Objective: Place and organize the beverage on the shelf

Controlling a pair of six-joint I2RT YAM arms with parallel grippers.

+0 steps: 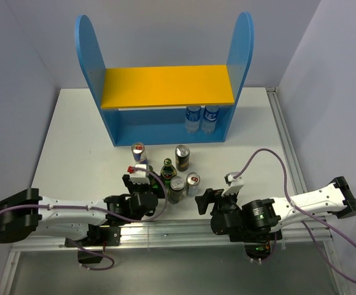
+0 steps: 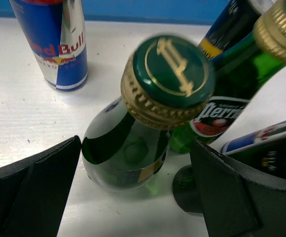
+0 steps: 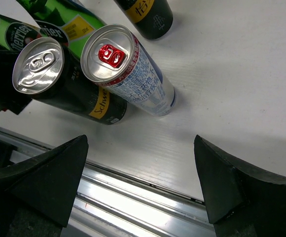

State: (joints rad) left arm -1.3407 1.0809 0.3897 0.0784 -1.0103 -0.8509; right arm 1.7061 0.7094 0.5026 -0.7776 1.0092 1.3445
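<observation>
The shelf (image 1: 166,86) stands at the back, with blue side panels and a yellow-orange upper board. The drinks stand clustered on the table in front of it. My left gripper (image 1: 145,182) (image 2: 135,145) is open, with a green glass bottle (image 2: 133,148) with a gold-green cap standing between its fingers, untouched. A second green bottle (image 2: 232,84) (image 1: 167,168) stands just behind it, and the blue-silver can (image 2: 59,44) (image 1: 139,152) at the back left. My right gripper (image 1: 204,200) (image 3: 140,143) is open and empty, short of the silver can (image 3: 130,71) (image 1: 193,182) and a dark can (image 3: 64,84) (image 1: 177,187).
Two blue-and-white drinks (image 1: 201,118) stand on the shelf's lower level at the right. Another dark can (image 1: 182,157) stands at the back of the cluster. An aluminium rail (image 3: 148,197) runs along the table's near edge under my right gripper.
</observation>
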